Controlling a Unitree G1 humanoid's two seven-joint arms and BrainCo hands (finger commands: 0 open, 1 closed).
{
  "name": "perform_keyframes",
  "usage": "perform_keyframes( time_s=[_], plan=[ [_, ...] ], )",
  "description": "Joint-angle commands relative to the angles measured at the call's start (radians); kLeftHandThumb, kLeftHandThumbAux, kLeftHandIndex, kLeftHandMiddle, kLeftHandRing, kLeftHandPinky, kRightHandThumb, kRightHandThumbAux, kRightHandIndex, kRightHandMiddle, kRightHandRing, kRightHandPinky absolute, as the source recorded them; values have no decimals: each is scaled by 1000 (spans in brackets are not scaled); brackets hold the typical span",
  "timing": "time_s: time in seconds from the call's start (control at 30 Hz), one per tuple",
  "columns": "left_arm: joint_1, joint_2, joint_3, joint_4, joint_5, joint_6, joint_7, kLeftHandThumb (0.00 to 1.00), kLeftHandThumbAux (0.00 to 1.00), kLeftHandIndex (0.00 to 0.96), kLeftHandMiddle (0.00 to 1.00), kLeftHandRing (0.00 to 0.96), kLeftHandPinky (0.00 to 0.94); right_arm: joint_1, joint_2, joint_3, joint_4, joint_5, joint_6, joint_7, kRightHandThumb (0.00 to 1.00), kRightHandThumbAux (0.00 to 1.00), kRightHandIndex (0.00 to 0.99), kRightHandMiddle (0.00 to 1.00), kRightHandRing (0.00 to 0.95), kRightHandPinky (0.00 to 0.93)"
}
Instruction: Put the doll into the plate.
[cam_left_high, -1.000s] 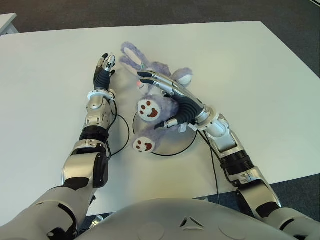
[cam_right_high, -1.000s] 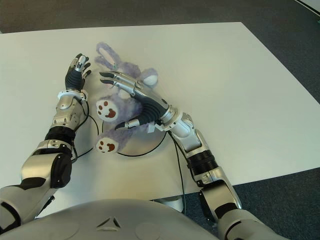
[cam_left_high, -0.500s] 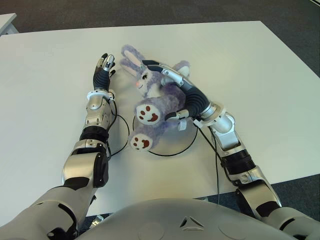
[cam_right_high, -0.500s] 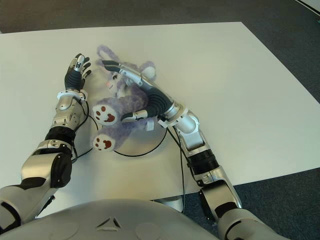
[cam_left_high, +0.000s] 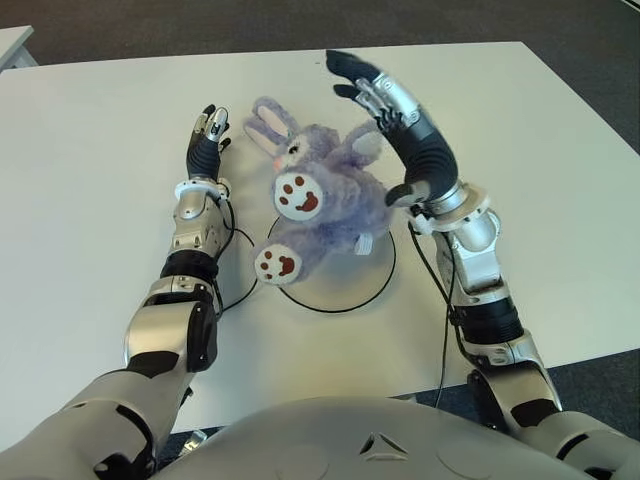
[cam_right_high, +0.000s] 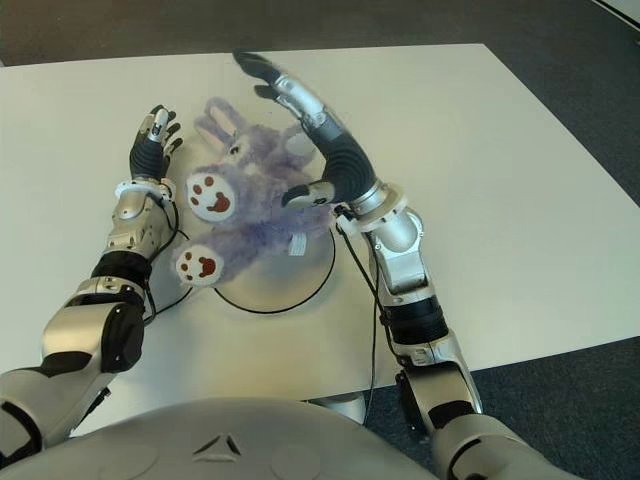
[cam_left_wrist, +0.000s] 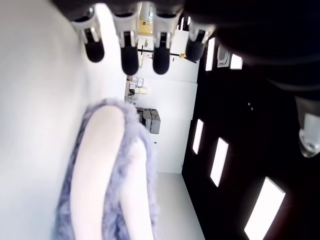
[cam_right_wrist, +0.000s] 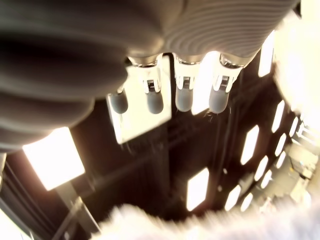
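The doll (cam_left_high: 325, 205) is a purple plush rabbit with white soles. It lies on its back across the white, dark-rimmed plate (cam_left_high: 350, 288); its head and ears reach past the far rim and one foot (cam_left_high: 277, 265) hangs over the near left rim. My right hand (cam_left_high: 385, 130) is raised just right of the doll, fingers straight and spread, holding nothing. In the right wrist view its straight fingers (cam_right_wrist: 170, 95) and a strip of the doll's fur (cam_right_wrist: 200, 225) show. My left hand (cam_left_high: 208, 135) shows left of the doll's ears, fingers extended; a doll's ear (cam_left_wrist: 105, 170) appears beside it.
The white table (cam_left_high: 520, 150) stretches wide on both sides of the plate. A black cable (cam_left_high: 243, 262) loops beside my left forearm, and another runs along my right forearm. Dark carpet (cam_left_high: 600, 60) lies beyond the table's far and right edges.
My right hand has let go of the doll and lifted up and away to the far right. The doll has settled onto the plate. The left hand has not moved.
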Motion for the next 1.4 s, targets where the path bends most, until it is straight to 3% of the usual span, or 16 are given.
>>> perform_keyframes(
  time_s=[0.03, 0.07, 0.17, 0.27, 0.4, 0.63, 0.87, 1.0, 1.17, 1.4],
  plan=[
    [27, -5, -4, 10, 11, 44, 23, 0, 410, 0, 144, 129, 59, 49, 56, -12, -73, 47, 146, -67, 0, 339, 0, 0, 0, 0],
    [27, -5, -4, 9, 12, 48, 26, 0, 411, 0, 150, 132, 49, 55, 69, -15, -82, 43, 160, -84, 0, 335, 0, 0, 0, 0],
    [27, -4, -7, 2, 18, 62, 35, 0, 415, 0, 155, 134, 36, 48, 134, -35, -50, -23, 101, -153, 0, 329, 0, 0, 0, 0],
    [27, -4, -8, -3, 21, 70, 39, 0, 417, 0, 156, 135, 34, 49, 161, -44, -44, -20, 92, -167, 0, 333, 0, 0, 0, 0],
    [26, -3, -9, -6, 24, 81, 39, 0, 418, 0, 148, 129, 44, 18, 171, -101, 31, 24, 48, -144, 0, 367, 0, 0, 0, 0],
    [22, 0, -11, -3, 29, 91, 40, 0, 413, 0, 153, 135, 39, -6, 184, -115, 95, -41, -70, -136, 0, 327, 0, 0, 0, 23],
    [23, 2, -11, -5, 29, 93, 38, 0, 412, 0, 148, 131, 38, -26, 193, -124, 153, -19, -122, -111, 0, 307, 0, 4, 0, 38],
    [22, 3, -12, -2, 30, 92, 36, 0, 411, 0, 138, 118, 29, -26, 217, -117, 150, 25, -102, -100, 30, 359, 11, 17, 9, 63],
    [21, 5, -13, 1, 32, 92, 37, 0, 411, 0, 144, 125, 26, -8, 240, -107, 92, 95, -8, -99, 89, 421, 9, 34, 32, 80],
    [21, 6, -14, 3, 34, 92, 36, 0, 410, 0, 151, 134, 38, -22, 272, -133, 98, 107, -20, -107, 159, 479, 12, 39, 36, 74]
  ],
)
